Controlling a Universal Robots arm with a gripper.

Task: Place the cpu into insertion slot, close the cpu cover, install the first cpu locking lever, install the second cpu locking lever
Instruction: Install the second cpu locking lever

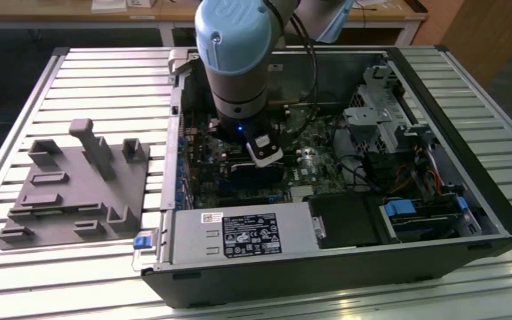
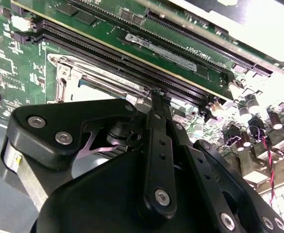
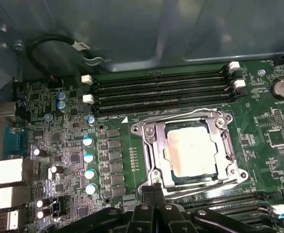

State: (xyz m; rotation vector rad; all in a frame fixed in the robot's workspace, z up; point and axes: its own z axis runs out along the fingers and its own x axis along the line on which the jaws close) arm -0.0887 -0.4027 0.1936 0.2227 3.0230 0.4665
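Slatted metal desk (image 1: 87, 67) is carrying an open computer case (image 1: 469, 220) and a grey fixture (image 1: 69, 193). Arm (image 1: 238, 60) is reaching down into the case. Cpu (image 3: 193, 150) is sitting in the insertion slot (image 3: 151, 172), cpu cover (image 3: 154, 141) is lying closed around it. Claw (image 3: 154, 187) is hovering just beside the slot's edge, its fingers pressed together and holding nothing.

cpu (image 3: 191, 151) in insertion slot (image 3: 149, 155), under cpu cover (image 3: 228, 145); memory slots (image 3: 161, 90) beside.
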